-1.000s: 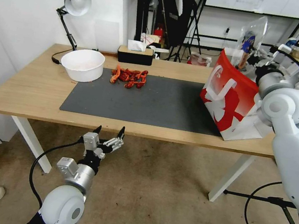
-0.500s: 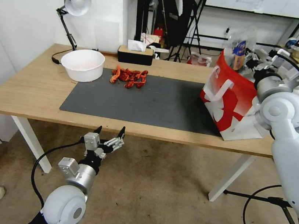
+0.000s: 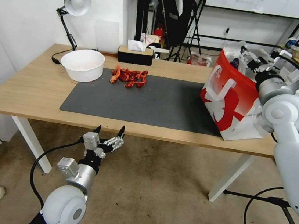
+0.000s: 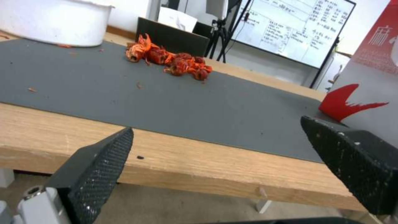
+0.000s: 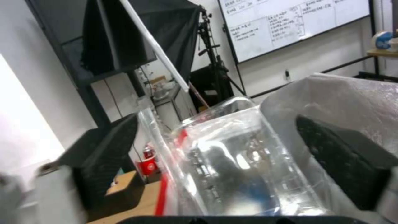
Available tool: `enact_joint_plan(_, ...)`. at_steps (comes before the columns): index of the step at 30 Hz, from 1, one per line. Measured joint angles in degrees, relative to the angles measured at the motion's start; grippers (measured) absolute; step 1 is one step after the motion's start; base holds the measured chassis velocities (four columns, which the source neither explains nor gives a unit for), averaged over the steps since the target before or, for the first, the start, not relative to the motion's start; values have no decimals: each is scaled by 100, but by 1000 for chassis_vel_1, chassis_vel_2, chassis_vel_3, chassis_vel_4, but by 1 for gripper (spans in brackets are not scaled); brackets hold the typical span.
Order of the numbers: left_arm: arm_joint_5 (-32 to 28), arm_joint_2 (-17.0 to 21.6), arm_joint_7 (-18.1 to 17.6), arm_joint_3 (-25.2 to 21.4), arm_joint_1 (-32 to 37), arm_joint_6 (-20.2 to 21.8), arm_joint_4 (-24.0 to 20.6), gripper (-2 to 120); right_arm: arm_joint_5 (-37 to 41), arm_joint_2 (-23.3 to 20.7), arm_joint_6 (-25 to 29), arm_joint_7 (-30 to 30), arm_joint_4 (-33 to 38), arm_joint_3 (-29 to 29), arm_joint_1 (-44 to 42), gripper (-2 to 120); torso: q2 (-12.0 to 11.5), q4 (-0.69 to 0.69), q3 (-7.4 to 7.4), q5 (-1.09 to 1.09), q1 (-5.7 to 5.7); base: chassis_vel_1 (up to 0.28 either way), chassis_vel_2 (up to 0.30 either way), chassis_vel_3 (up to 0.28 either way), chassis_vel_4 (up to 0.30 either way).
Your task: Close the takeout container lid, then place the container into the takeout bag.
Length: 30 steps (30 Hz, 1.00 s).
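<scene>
At the bag's open top, right gripper point(image 3: 246, 59) is reached forward over the takeout bag point(image 3: 229, 101), fingers point(image 5: 108, 149) spread wide, clear of the takeout container point(image 5: 236, 168) between them. Container sits in the bag mouth against the silvery lining, clear plastic, tilted, blue printing visible through it; lid state hard to tell. Bag stands at the right end of the table point(image 3: 30, 91). Left gripper point(image 3: 109, 133) idles in front of the table's front edge, jaws wide, empty.

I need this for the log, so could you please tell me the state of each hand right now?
Left hand: open, empty, in front of the table edge.
Right hand: open around the clear plastic clamshell container at the red-and-white paper bag mouth.
</scene>
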Motion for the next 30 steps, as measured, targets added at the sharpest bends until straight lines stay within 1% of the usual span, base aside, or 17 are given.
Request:
enact_joint_plan(1,1,-11,0,1,4,0,-6,100,68,-20,1,-47,61,23,-4,99,0,0,0,0,0,0,0,0,0)
enact_joint_plan(4,1,-22,0,1,3,0,-21,100,138,-50,30,-126,136,52,-4,100,0,0,0,0,0,0,0,0,0)
enact_joint_plan(6,-2,-28,2,-2,-15,0,-34,100,115,-128,228,-382,225,64,-4,100,0,0,0,0,0,0,0,0,0)
enact_joint_plan(7,-2,-28,2,-2,-15,0,-34,100,115,-128,228,-382,225,64,-4,100,0,0,0,0,0,0,0,0,0)
enact_joint_plan(10,-4,-38,3,-4,-28,0,-34,100,-27,-216,374,-691,317,63,-12,100,0,0,0,0,0,0,0,0,0)
enact_joint_plan(11,-4,-38,3,-4,-28,0,-34,100,-27,-216,374,-691,317,63,-12,100,0,0,0,0,0,0,0,0,0)
enact_joint_plan(14,-5,-72,8,1,-25,-2,-31,100,-381,-311,565,-1265,505,46,-166,100,0,0,0,0,0,0,0,0,0)
enact_joint_plan(15,-5,-72,8,1,-25,-2,-31,100,-381,-311,565,-1265,505,46,-166,100,0,0,0,0,0,0,0,0,0)
enact_joint_plan(17,-4,-92,43,1,-28,-37,-19,100,-602,-373,690,-1611,669,42,-345,100,0,0,0,1,0,0,0,0,0)
enact_joint_plan(18,-4,-92,43,1,-28,-37,-19,100,-602,-373,690,-1611,669,42,-345,100,0,0,0,1,0,0,0,0,0)
enact_joint_plan(21,-3,-98,118,-30,-4,-66,-25,100,-855,-510,839,-2011,915,94,-741,100,0,0,0,0,0,0,0,0,0)
enact_joint_plan(22,-3,-98,118,-30,-4,-66,-25,100,-855,-510,839,-2011,915,94,-741,100,0,0,0,0,0,0,0,0,0)
enact_joint_plan(24,-2,-100,179,-62,37,-79,-37,100,-920,-554,893,-2185,1100,218,-1131,100,0,0,0,-1,-1,0,0,0,0)
enact_joint_plan(25,-2,-100,179,-62,37,-79,-37,100,-920,-554,893,-2185,1100,218,-1131,100,0,0,0,-1,-1,0,0,0,0)
enact_joint_plan(27,1,-99,193,-96,72,-87,-62,100,-1037,-552,911,-2329,1299,345,-1621,100,0,-2,0,0,-1,0,0,0,0)
enact_joint_plan(28,1,-99,193,-96,72,-87,-62,100,-1037,-552,911,-2329,1299,345,-1621,100,0,-2,0,0,-1,0,0,0,0)
enact_joint_plan(30,-4,-92,198,-146,98,-90,-95,100,-1192,-502,914,-2369,1484,406,-2020,100,0,-2,0,1,-1,0,0,0,0)
